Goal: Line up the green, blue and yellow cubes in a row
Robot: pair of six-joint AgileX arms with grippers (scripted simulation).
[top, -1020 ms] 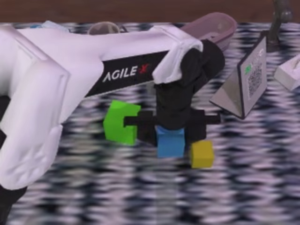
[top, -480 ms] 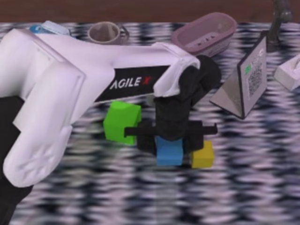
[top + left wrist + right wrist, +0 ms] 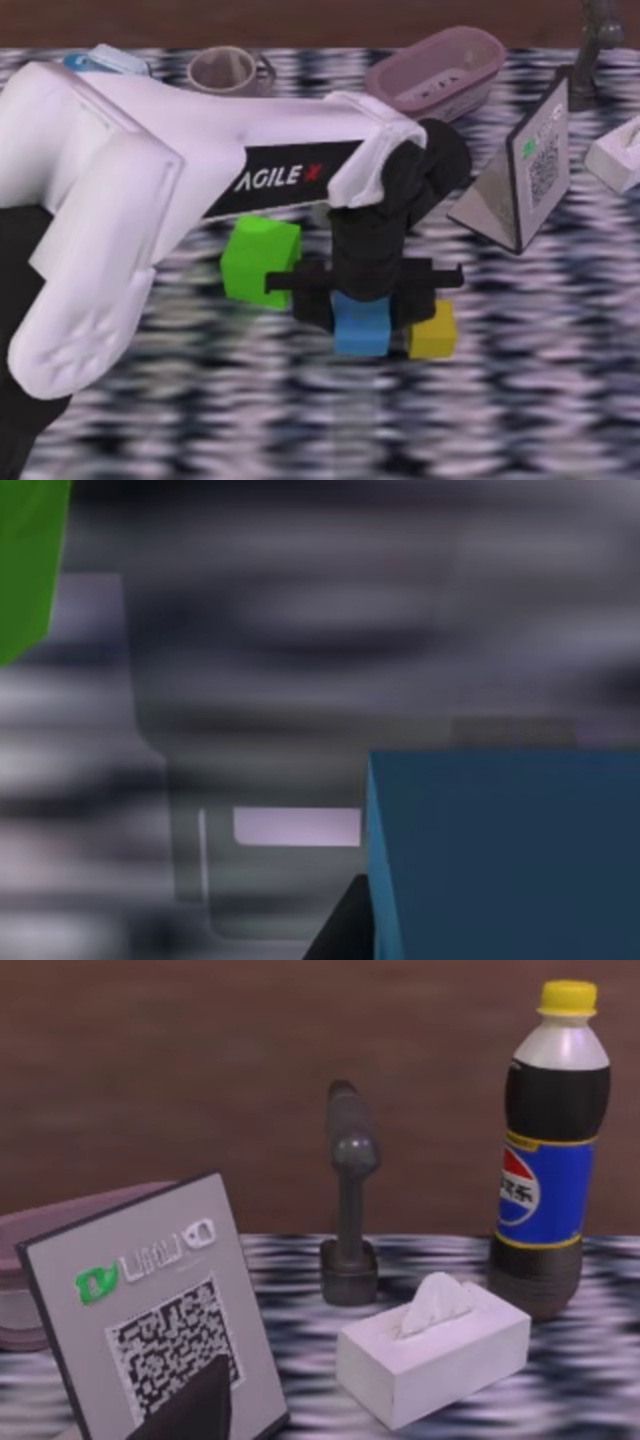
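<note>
Reaching across the patterned grey-and-white bench [image 3: 520, 400] from the top view's left, with the left gripper [image 3: 365, 300] straight above the medium sky-blue matte cube [image 3: 361, 324]. Landmark for everything below: that blue cube. Fingers down on either side of it, spread about its width; whether pressing on it or just clear of it, cannot tell from above. In the left wrist view, filling the near corner, the same blue cube [image 3: 505, 855], with a dark finger [image 3: 338, 942] tight against its edge.

Just beside the blue cube toward the top view's right, close enough that only a narrow gap shows, the small mustard-yellow matte cube [image 3: 433, 333], partly under the gripper's crossbar. On the opposite side, near but apart and set a little farther back, the large bright lime-green matte cube [image 3: 258, 260]; a slice of it also in the left wrist view [image 3: 28, 565].

Well behind the blue cube: a mauve plastic tub [image 3: 437, 70], a clear glass cup [image 3: 222, 68], a grey standing card with a square code [image 3: 528, 170] and a white tissue box [image 3: 618, 152].

Right gripper outside the top view; from its wrist camera, the code card [image 3: 150, 1325], the tissue box [image 3: 432, 1352], a dark grey upright tool [image 3: 350, 1195] and a cola bottle with a yellow cap [image 3: 550, 1150].
</note>
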